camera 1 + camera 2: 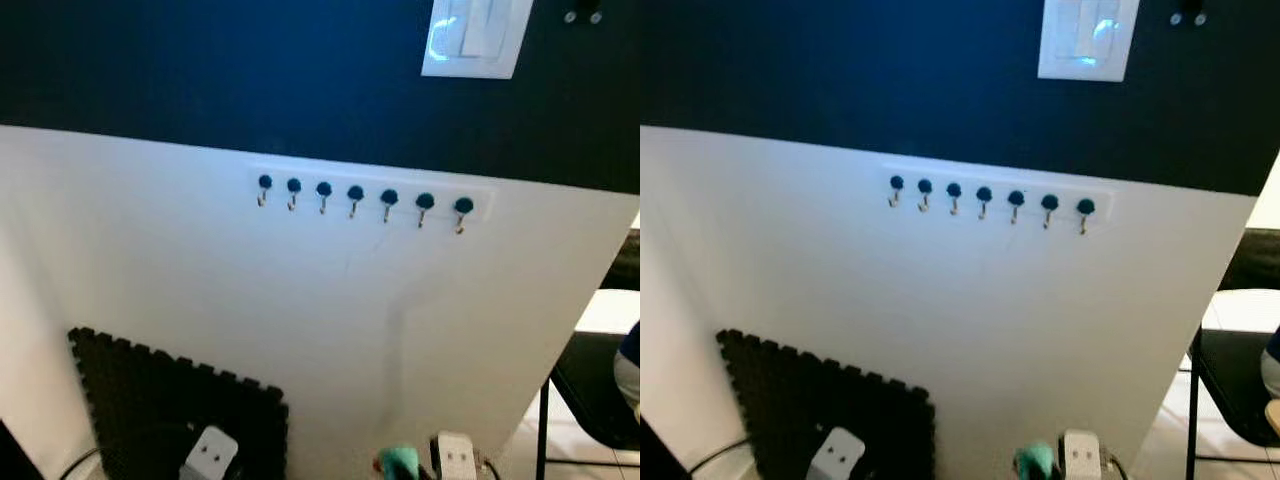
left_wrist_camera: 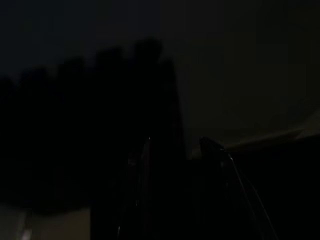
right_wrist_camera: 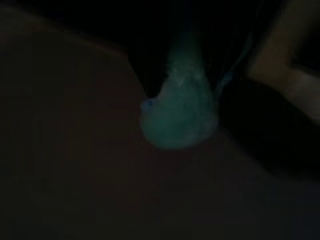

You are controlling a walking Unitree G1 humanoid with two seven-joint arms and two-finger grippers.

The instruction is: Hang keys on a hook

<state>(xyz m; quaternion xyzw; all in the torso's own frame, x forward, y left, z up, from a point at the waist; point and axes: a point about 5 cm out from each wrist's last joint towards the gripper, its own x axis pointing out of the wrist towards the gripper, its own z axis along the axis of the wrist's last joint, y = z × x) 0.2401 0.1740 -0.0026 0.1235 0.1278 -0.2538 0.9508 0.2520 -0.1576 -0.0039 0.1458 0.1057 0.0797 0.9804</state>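
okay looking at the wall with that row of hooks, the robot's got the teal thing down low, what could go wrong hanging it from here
1. The hooks in the hook rail look small and closely spaced, so the teal key fob may catch a neighbouring hook or miss altogether.
2. The fob sits low at the frame's edge, well below the rail; a long lift could swing it.
3. The right wrist view is very dark, showing the fob but no clear key ring, so aiming may be unreliable.
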